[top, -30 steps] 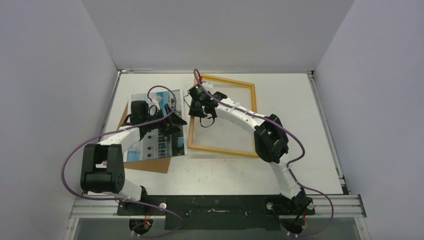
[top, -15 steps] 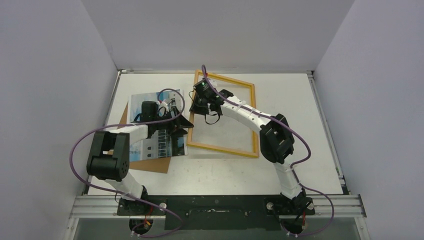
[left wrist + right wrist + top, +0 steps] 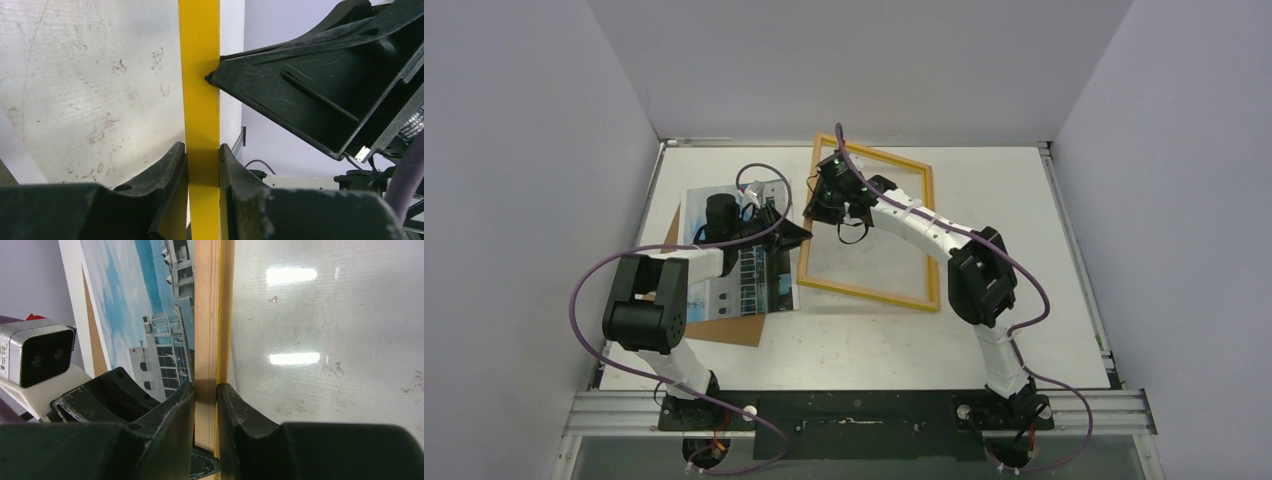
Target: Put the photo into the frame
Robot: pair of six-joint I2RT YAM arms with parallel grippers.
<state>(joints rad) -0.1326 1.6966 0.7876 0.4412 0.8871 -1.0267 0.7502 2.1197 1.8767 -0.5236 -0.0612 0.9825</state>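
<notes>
The frame (image 3: 869,292) is tilted at the table's middle, its left bar raised. My right gripper (image 3: 822,210) is shut on that bar; its wrist view shows the light wood back (image 3: 207,315) pinched between the fingers (image 3: 205,400). A little nearer along the same bar, my left gripper (image 3: 796,232) is also shut on it, with the yellow front (image 3: 199,75) clamped between its fingers (image 3: 203,160). The photo (image 3: 744,290), a white building under blue sky, lies flat left of the frame and partly under my left arm. It also shows in the right wrist view (image 3: 145,305).
A brown backing board (image 3: 724,330) sticks out from under the photo at the near left. The right gripper's black finger (image 3: 300,85) fills the right of the left wrist view. Grey walls close in the table on three sides.
My left gripper has moved right off the photo to the frame's left bar and shut on it. The right gripper has shifted slightly toward the back with the frame.
</notes>
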